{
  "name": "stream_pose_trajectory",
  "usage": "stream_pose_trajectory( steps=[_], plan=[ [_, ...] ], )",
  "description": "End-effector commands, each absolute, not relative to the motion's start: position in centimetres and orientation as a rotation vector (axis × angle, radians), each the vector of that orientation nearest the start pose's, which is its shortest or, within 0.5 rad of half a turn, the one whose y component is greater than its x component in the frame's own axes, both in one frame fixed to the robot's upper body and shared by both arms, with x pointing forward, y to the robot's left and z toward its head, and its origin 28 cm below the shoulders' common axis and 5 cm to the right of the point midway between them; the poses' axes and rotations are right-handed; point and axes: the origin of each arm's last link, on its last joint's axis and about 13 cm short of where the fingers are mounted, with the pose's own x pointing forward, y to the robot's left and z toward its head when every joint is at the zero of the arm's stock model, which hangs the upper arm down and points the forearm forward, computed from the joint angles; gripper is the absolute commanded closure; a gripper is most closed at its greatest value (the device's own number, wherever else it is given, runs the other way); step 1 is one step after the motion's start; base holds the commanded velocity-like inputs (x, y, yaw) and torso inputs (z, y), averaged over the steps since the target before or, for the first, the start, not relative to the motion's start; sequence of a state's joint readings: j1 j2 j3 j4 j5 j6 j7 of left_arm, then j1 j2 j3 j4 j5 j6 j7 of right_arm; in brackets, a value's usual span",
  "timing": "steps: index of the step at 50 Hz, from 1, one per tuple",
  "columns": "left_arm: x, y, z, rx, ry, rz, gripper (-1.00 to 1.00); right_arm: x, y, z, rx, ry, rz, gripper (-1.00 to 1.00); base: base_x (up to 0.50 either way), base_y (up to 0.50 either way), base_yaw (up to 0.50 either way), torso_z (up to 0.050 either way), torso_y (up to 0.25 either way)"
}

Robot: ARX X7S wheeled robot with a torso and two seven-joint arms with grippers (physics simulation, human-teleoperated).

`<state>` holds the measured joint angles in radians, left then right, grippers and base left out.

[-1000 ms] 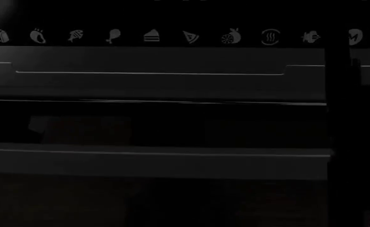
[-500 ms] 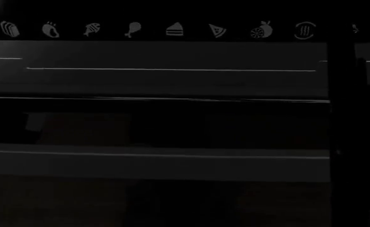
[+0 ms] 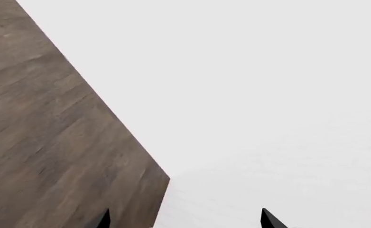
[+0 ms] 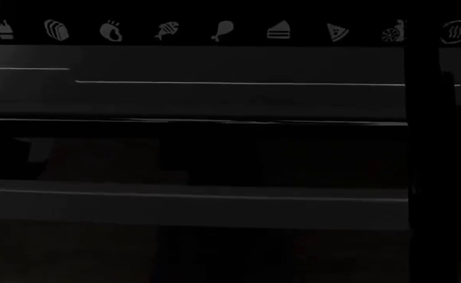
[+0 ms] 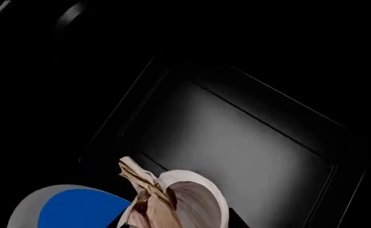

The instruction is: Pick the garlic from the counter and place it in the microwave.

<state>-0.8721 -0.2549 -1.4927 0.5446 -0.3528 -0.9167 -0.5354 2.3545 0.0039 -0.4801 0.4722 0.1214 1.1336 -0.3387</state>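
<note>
The garlic point(image 5: 185, 199), a whitish bulb with tan papery skin, fills the near edge of the right wrist view, and my right gripper point(image 5: 176, 223) is shut on it. Beyond it lies a dark recessed rectangular panel of the microwave point(image 5: 236, 142). The head view is very close to the black microwave point(image 4: 214, 100), with its row of grey food icons point(image 4: 224, 30) across its upper edge. One arm shows there. My left gripper point(image 3: 185, 221) is open, its two black tips wide apart over the white counter point(image 3: 268, 95).
A wood-brown cabinet side point(image 3: 46, 142) borders the counter in the left wrist view. A round blue disc with a grey rim point(image 5: 78, 206) sits beside the garlic in the right wrist view. The dark arm runs down the head view's right side.
In the head view the food icons and the microwave's front lines have slid to the right, so the view has shifted left along the appliance.
</note>
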Motion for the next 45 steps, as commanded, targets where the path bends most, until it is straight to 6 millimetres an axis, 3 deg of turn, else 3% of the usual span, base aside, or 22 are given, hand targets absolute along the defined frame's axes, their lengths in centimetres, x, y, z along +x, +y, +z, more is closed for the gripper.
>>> stream_pose_trajectory(
  steps=[1,19,25,32,39,45],
  plan=[
    [14.4,43.1,20.8,-0.99,-0.642,1.514,-1.0,20.7,-4.5,60.3,-0.57,-0.615,0.248,1.0,0.0,0.0,0.0,0.0,-0.25],
    [14.5,43.1,20.8,-1.004,-0.639,1.507,-1.0,19.7,-4.3,60.4,-0.61,-0.652,0.262,1.0,0.0,0.0,0.0,0.0,-0.064],
    [14.5,43.1,20.8,-0.997,-0.641,1.51,-1.0,19.3,-4.1,60.3,-0.517,-0.683,0.335,1.0,0.0,0.0,0.0,0.0,0.0],
    [14.5,43.0,20.9,-0.99,-0.642,1.511,-1.0,19.5,-3.8,60.1,-0.335,-0.66,0.447,1.0,0.0,0.0,0.0,0.0,0.0],
    [14.5,43.0,20.9,-0.985,-0.642,1.511,-1.0,19.8,-3.8,60.1,-0.287,-0.648,0.465,1.0,0.0,0.0,0.0,0.0,0.0],
    [14.5,43.0,20.9,-0.987,-0.642,1.504,-1.0,21.5,-5.1,60.3,-0.31,-0.609,0.343,1.0,0.0,0.0,0.0,0.0,0.0]
  ],
)
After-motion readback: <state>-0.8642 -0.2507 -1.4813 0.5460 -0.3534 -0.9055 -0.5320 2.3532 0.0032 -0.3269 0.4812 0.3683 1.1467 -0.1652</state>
